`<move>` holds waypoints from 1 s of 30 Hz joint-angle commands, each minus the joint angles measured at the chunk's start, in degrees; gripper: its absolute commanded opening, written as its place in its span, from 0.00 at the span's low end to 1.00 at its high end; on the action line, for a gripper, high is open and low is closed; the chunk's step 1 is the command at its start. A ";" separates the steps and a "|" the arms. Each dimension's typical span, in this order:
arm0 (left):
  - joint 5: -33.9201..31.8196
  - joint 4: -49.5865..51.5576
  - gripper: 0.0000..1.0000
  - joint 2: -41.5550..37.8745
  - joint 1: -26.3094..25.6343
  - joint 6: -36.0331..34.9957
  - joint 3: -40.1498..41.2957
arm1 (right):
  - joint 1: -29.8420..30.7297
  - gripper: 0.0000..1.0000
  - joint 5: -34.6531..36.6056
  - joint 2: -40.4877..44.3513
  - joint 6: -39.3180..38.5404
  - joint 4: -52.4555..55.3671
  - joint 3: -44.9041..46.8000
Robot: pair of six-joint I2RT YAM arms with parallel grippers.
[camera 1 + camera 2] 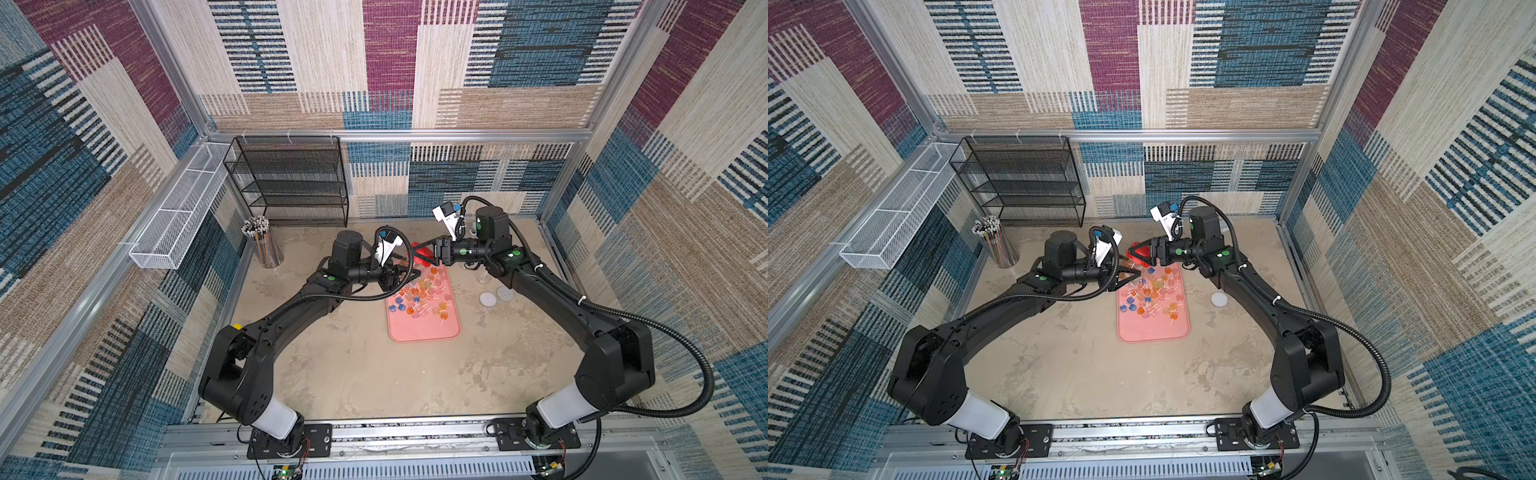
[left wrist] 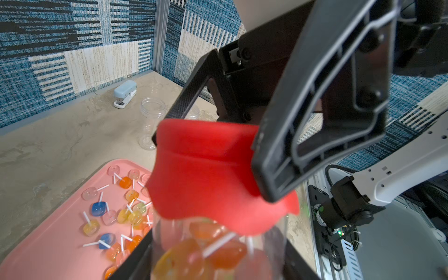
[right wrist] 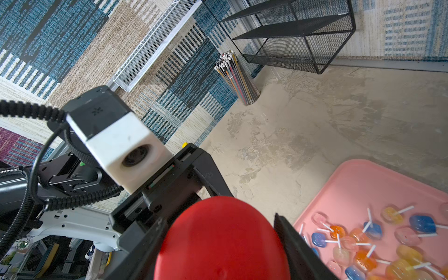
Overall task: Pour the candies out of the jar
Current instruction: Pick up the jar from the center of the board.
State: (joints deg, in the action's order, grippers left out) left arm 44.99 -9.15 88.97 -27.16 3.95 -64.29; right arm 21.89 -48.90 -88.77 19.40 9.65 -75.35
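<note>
Left gripper (image 1: 410, 273) — clamped on clear jar (image 2: 169, 232), candies (image 2: 225, 253) inside. Right gripper (image 1: 422, 254) — gripping red lid (image 3: 221, 240) at jar's mouth. Pink tray (image 1: 424, 330) — scattered lollipops.

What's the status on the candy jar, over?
Left gripper shut on clear jar, some candies inside. Right gripper shut on red lid, at the jar's mouth, in the way. Many candies lie on pink tray.
</note>
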 commanded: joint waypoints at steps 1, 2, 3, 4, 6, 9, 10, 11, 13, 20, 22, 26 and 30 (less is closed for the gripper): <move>-2.07 -0.13 0.58 -0.02 0.09 -0.15 -0.48 | 0.08 0.44 -1.37 0.53 -0.50 -2.00 0.02; -2.02 -0.08 0.56 -0.02 0.09 -0.16 -0.48 | 0.09 0.44 -1.43 0.57 -0.43 -2.09 0.03; -2.01 -0.08 0.53 -0.03 0.09 -0.10 -0.57 | 0.08 0.44 -1.42 0.55 -0.50 -2.09 -0.05; -2.01 -0.01 0.49 -0.07 0.09 -0.16 -0.55 | 0.10 0.44 -1.38 0.58 -0.50 -2.09 -0.05; -2.11 0.31 0.38 -0.01 0.09 -0.28 -0.74 | 0.08 0.44 -1.44 0.56 -0.49 -2.02 -0.11; -2.02 0.40 0.34 0.05 0.09 -0.25 -0.77 | 0.08 0.44 -1.51 0.54 -0.48 -2.03 -0.20; -2.01 0.64 0.32 0.05 0.09 -0.25 -0.98 | 0.08 0.44 -1.53 0.58 -0.46 -2.00 -0.31; -1.85 1.01 0.28 0.18 0.09 -0.30 -1.18 | 0.08 0.44 -1.50 0.65 -0.50 -1.99 -0.27; -1.61 1.96 0.21 0.39 0.09 -0.62 -1.75 | 0.14 0.44 -1.44 0.61 -0.49 -2.04 -0.33; -1.40 4.23 0.00 1.30 0.09 -1.22 -3.19 | 0.08 0.44 -1.38 0.65 -0.50 -2.00 -0.72; -1.64 3.97 0.00 1.21 0.07 -1.22 -3.07 | 0.08 0.45 -1.38 0.64 -0.42 -1.93 -0.76; -2.53 3.73 0.00 0.86 0.09 -1.39 -2.99 | 0.09 0.58 -0.84 0.75 -0.04 -1.92 -0.79; -3.07 3.79 0.00 0.73 0.09 -1.35 -2.94 | 0.09 0.83 0.83 1.19 0.76 -2.16 -0.59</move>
State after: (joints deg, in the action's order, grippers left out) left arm 44.47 -5.45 89.97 -27.16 2.87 -66.96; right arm 21.85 -48.18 -88.47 19.46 9.26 -75.48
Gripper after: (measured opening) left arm 0.567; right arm 0.804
